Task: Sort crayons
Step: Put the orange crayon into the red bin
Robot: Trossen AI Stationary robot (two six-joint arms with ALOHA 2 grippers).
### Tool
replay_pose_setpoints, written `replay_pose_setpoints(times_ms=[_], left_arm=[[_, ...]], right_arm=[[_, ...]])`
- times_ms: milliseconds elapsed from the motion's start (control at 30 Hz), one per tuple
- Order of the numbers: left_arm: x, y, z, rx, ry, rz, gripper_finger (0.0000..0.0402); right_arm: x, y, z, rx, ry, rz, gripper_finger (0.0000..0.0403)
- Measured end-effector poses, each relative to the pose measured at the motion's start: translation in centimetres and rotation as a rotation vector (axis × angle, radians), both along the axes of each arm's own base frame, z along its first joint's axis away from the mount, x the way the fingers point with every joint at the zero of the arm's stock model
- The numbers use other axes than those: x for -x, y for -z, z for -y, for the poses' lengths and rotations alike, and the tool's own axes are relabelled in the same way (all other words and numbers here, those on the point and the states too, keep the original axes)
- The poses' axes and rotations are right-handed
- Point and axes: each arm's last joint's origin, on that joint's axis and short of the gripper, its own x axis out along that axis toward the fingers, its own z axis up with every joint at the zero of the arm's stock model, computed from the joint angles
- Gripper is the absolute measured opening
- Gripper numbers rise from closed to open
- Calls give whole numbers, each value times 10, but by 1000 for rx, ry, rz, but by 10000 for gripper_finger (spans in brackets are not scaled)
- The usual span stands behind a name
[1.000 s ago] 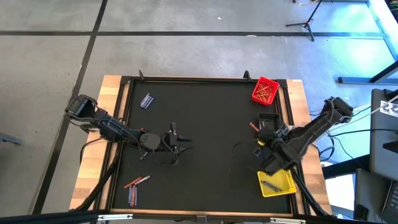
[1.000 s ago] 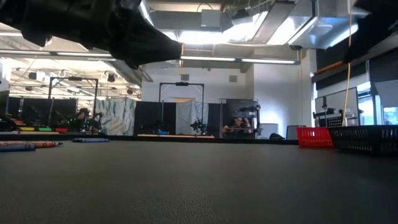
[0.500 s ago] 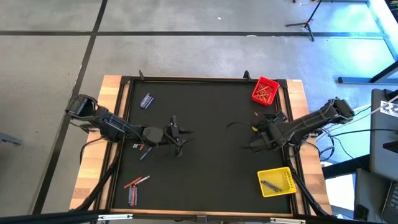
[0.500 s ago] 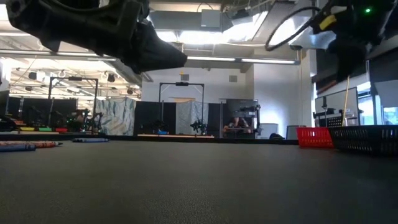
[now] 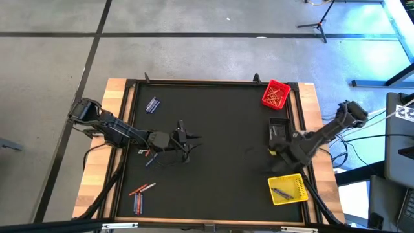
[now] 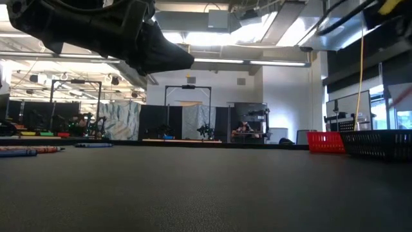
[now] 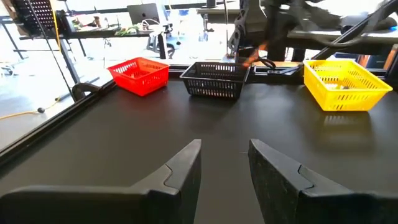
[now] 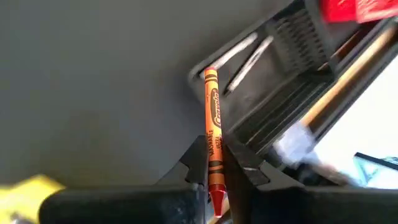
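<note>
right gripper (image 8: 214, 171) clamped on orange crayon (image 8: 212, 134), positioned beside black bin (image 5: 279, 127), between red bin (image 5: 275, 94) and yellow bin (image 5: 288, 189). left gripper (image 7: 224, 163) parted narrowly, holding nothing, mid-table. loose crayons (image 5: 141, 196) near front-left corner; blue crayons (image 5: 152, 104) near far-left corner.

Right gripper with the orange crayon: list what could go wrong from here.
1. The right gripper pinches the orange crayon near one end only, so it may pivot or slip out.
2. It hangs by the black bin, between the red bin and the yellow bin; a release here could land it in the wrong one.
</note>
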Motion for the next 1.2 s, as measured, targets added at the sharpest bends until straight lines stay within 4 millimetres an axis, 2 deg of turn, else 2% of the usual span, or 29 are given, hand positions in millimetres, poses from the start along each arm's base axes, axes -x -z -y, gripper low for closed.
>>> replay_pose_setpoints(times_ms=[133, 300, 467, 633, 900, 1200], left_arm=[[0, 0, 1, 17, 0, 4, 126], [1, 0, 6, 17, 19, 3, 126], [3, 0, 13, 17, 47, 2, 126], [4, 0, 20, 16, 71, 0, 126], [5, 2, 25, 33, 169, -16, 126], [6, 3, 28, 57, 184, -24, 126]], right_arm=[[10, -2, -23, -119, -31, 1, 28], [20, -12, -41, -136, -27, 94, 28], [25, -21, -48, -76, -32, 229, 28], [19, -27, -46, 44, -61, 419, 28], [-1, -21, -22, 248, 8, 556, 28], [-33, -13, 44, 329, 203, 353, 28]])
